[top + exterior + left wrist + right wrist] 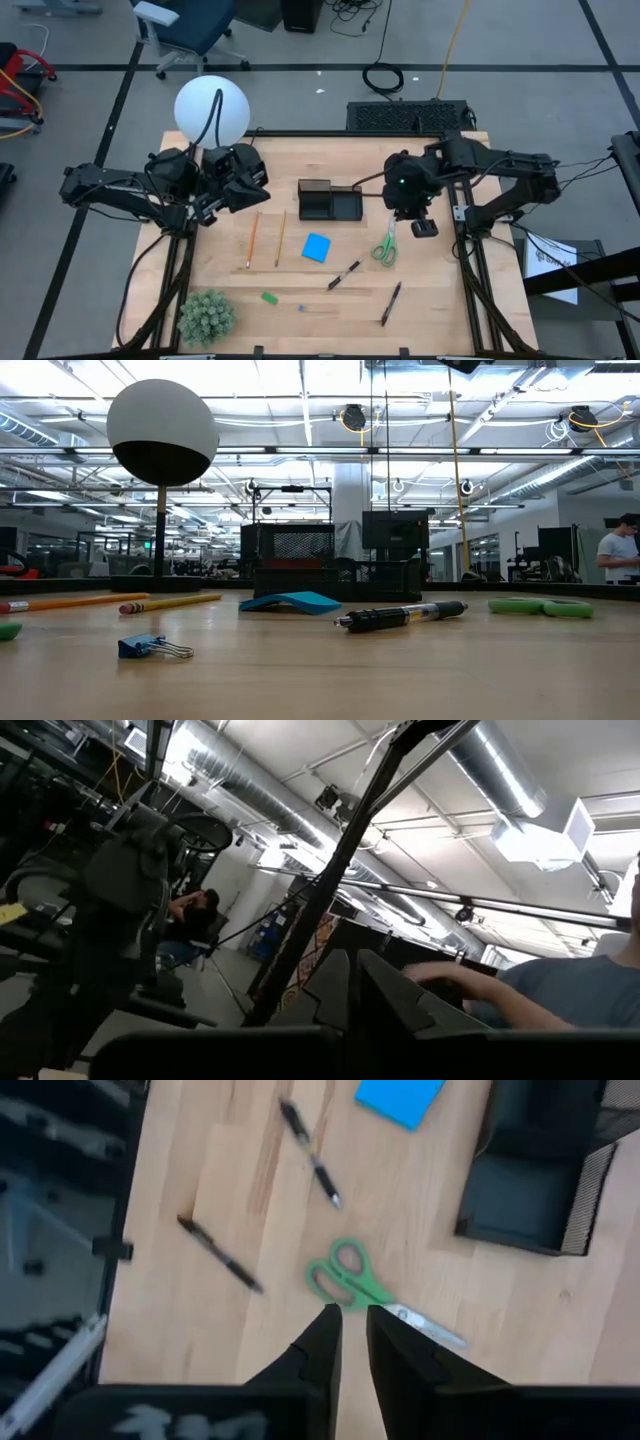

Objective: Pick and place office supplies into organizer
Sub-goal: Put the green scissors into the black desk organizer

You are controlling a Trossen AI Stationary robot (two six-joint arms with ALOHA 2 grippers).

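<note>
The black organizer (330,201) stands at the table's far middle. Two orange-yellow pencils (253,240) (280,237), a blue note pad (317,247), two dark pens (345,273) (391,303), a green eraser (269,297) and a tiny blue clip (153,648) lie flat on the wood. The green-handled scissors (350,1278) lie flat to the right of the organizer. My right gripper (353,1320) hovers above their blades with its fingers together, touching nothing. My left gripper (236,186) is raised at the far left, shut and empty, pointing out into the room.
A white globe lamp (211,110) stands at the far left, close to my left arm. A fuzzy green plant ball (206,317) sits at the near left corner. People show in the room beyond the table, in the left wrist view (560,995) and in the low view (620,555).
</note>
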